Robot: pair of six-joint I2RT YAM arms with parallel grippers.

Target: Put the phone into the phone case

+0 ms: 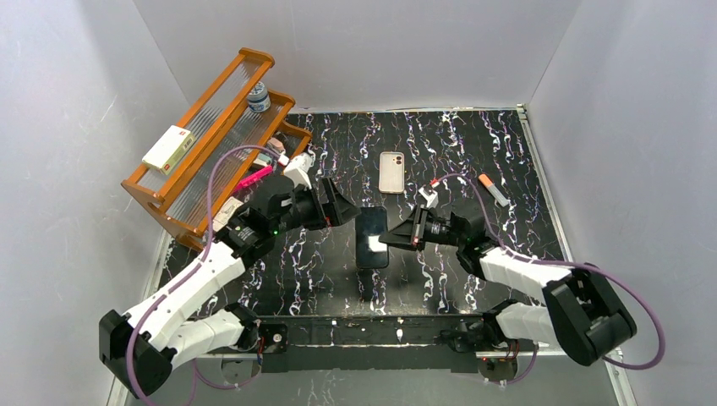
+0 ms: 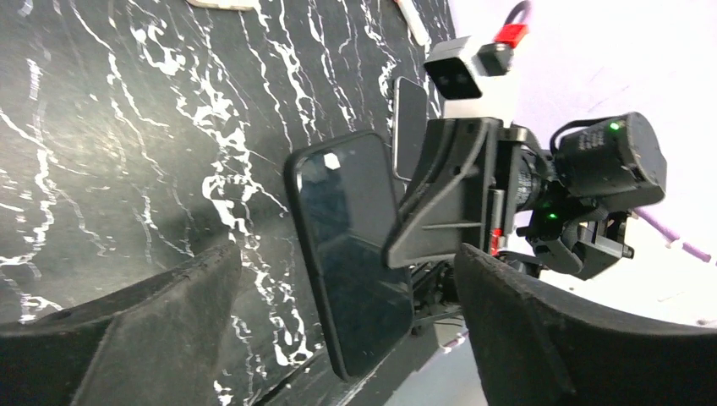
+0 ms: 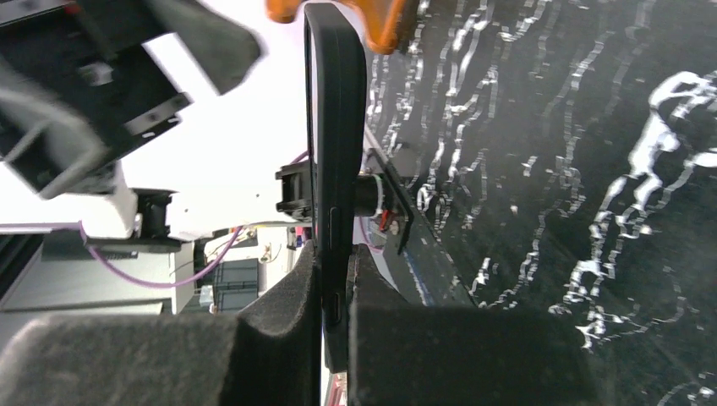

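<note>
1. Black white-veined table (image 1: pixel 473 152) walled in by pale panels, with an orange rack (image 1: pixel 211 135) standing at its left edge.
2. The left arm (image 1: pixel 199 279) reaches from its base diagonally toward the table's middle, elbow bent and wrist pointing right.
3. The left gripper (image 1: pixel 348 210) has its jaws spread wide. In the left wrist view its dark fingers stand to either side of the phone (image 1: pixel 372 238), and neither visibly touches it.
4. The right arm (image 1: pixel 524 275) comes in from the right, its forearm angled left across the table.
5. The right gripper (image 1: pixel 391 238) is clamped on the phone's right long edge. The right wrist view shows the slab edge-on, pinched between the two pads.
6. The phone hangs between the two grippers near the table's centre, glossy screen facing up, and appears lifted off the surface.
7. The phone case (image 1: pixel 391 172) lies flat farther back, apart from both grippers.
</note>
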